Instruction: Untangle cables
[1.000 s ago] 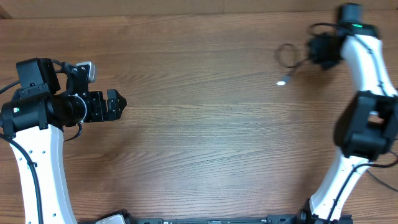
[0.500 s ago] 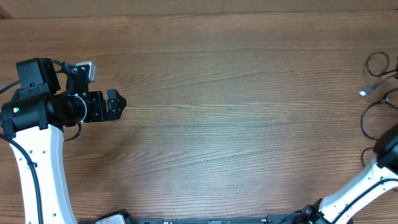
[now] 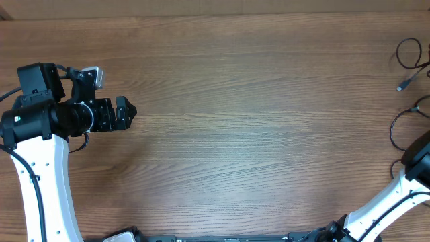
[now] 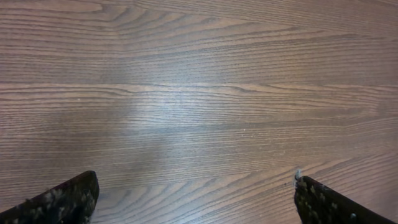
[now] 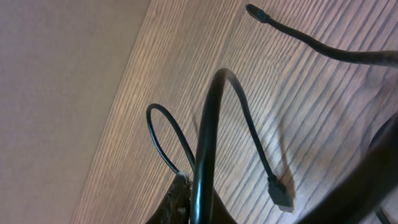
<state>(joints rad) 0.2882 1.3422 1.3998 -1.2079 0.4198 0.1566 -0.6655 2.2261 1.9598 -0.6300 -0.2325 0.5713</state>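
A thin black cable (image 3: 401, 55) lies in a loop at the table's far right edge, and its small plug end (image 3: 402, 86) points left. In the right wrist view the cable (image 5: 163, 140) loops out from my right gripper (image 5: 185, 190), which is shut on it. A black plug (image 5: 280, 194) hangs close by, and another cable end (image 5: 258, 14) lies beyond it. The right gripper itself is outside the overhead view. My left gripper (image 3: 127, 112) is open and empty over bare wood at the left, with its fingers wide apart in the left wrist view (image 4: 196, 190).
The wooden table (image 3: 235, 134) fills the view. Only the lower right arm (image 3: 416, 165) shows at the right edge, with a dark wire loop (image 3: 395, 131) beside it. A thick black wire (image 5: 208, 143) crosses the right wrist view. The table's back edge (image 5: 134, 56) runs near the right gripper.
My right gripper has pulled the cable from the back centre-right to the far right edge and out of the overhead view. The plug has shifted slightly further right. The left arm has not moved.
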